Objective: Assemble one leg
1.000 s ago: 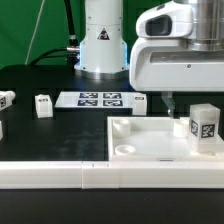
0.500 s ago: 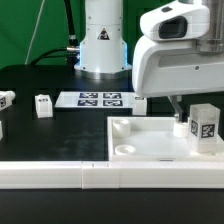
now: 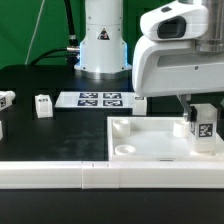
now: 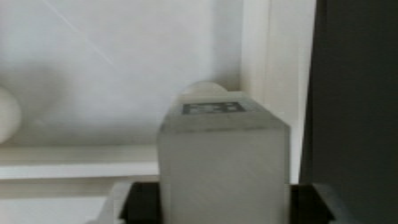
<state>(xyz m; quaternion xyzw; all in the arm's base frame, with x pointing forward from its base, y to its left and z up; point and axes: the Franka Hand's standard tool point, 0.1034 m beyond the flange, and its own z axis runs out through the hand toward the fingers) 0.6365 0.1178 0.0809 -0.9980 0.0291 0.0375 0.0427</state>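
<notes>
The leg (image 3: 206, 124), a small white block with a square marker tag facing the camera, stands upright in the near corner of the big white tray (image 3: 150, 152) on the exterior view's right. My gripper (image 3: 192, 108) has come down beside and over it, and one finger covers the leg's edge. In the wrist view the leg (image 4: 222, 150) fills the gap between the two dark fingers (image 4: 143, 200), which press against both of its sides. The tray floor (image 4: 89, 90) lies behind it.
Two more white legs (image 3: 42, 105) (image 3: 6, 99) stand on the black table at the exterior view's left. The marker board (image 3: 100, 99) lies in front of the robot base (image 3: 103, 45). A long white rail (image 3: 50, 175) runs along the front.
My gripper has stayed in place and closed on the leg. The leg has stayed in place.
</notes>
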